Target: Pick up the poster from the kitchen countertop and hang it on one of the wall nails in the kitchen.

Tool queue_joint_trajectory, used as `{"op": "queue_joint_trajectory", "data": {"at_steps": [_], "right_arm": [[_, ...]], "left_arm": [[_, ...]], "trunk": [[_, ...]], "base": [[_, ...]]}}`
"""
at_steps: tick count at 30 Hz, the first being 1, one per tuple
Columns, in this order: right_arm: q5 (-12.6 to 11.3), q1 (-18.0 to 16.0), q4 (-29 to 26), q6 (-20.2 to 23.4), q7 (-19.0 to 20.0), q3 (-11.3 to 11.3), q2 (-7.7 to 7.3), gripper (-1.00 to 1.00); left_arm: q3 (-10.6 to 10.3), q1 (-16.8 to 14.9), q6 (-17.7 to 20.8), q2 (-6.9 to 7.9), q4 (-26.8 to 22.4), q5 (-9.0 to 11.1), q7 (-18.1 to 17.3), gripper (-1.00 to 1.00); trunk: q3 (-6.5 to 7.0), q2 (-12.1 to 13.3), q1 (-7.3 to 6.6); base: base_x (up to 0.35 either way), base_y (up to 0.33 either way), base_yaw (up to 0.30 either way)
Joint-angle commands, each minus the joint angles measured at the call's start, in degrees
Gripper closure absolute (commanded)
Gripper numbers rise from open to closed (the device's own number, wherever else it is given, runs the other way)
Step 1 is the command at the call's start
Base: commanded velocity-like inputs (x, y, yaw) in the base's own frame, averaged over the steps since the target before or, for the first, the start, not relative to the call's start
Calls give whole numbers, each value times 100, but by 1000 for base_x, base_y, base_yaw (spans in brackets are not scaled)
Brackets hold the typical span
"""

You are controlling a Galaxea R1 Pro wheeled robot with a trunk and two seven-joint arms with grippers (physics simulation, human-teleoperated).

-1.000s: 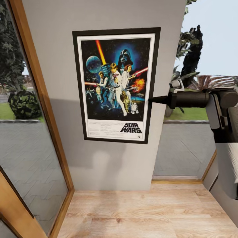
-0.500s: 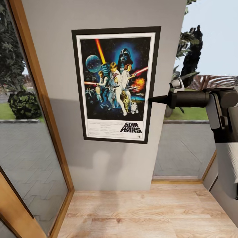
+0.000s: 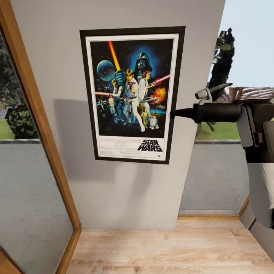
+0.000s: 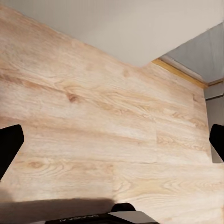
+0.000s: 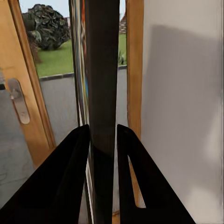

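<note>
The small print under the "STAR WARS" lettering on the poster (image 3: 131,93) is being rendered too fine to be read. The poster is being held by its frame in the right gripper. The right arm is being cut off by the right edge of the head view, and the right gripper (image 3: 176,113) tips are being partly masked by the frame's right side. In the left wrist view, the left gripper (image 4: 112,144) is being cropped, its fingertips (image 4: 9,144) barely being caught at the edges. In the right wrist view, the poster is being seen edge-on, its face being lost.
</note>
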Motion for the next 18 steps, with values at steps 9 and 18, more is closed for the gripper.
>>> {"op": "queue_joint_trajectory", "data": {"at_steps": [9,18], "right_arm": [[-20,-53,4,36,8,8,33,100],[-20,-63,4,36,8,8,40,100]], "left_arm": [[-48,-5,-29,5,-12,44,-1,-100],[-48,-5,-29,5,-12,44,-1,-100]], "trunk": [[-10,-10,7],[-10,-10,7]], "base": [[337,0,0],[337,0,0]]}}
